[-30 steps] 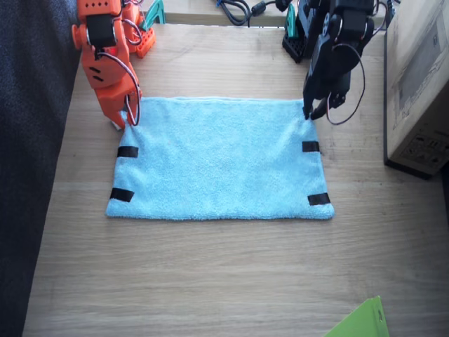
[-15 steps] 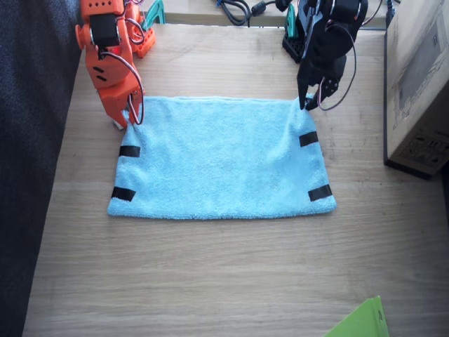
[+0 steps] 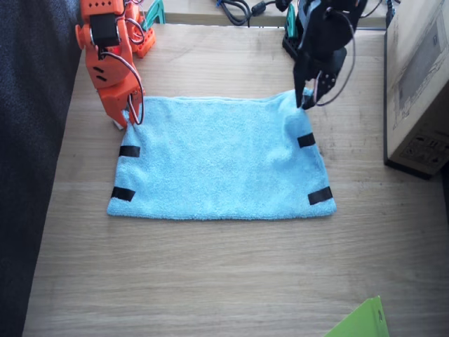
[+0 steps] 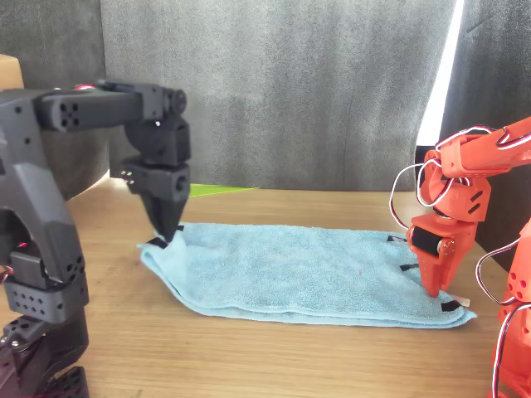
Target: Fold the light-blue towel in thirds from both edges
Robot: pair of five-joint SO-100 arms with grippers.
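A fluffy light-blue towel [image 3: 219, 158] lies spread flat on a pale wooden table [image 3: 210, 281], roughly in the middle of the surface between the two arms, its long sides running across the fixed view. Short black tape strips [image 3: 320, 195] mark its two short sides; two strips show on each side in the fixed view. At the corner nearest the black left arm [image 3: 324, 35], the cloth is drawn up off the table into a small peak, and the left gripper [image 3: 303, 104] has its fingers pinched together on that raised corner; the front view shows the same gripper [image 4: 168, 234] pointing straight down with the towel edge gathered at its tip. At the opposite short side, the orange right arm [image 3: 105, 49] reaches down, and the right gripper [image 3: 126, 119] presses its tip onto the towel's corner; in the front view its fingers [image 4: 433, 286] look closed together on the cloth, which stays low against the table there. A cardboard box [image 3: 419, 84] stands beside the left arm, and a lime-green sheet corner [image 3: 359, 321] pokes in at the table's near edge, well apart from the towel.
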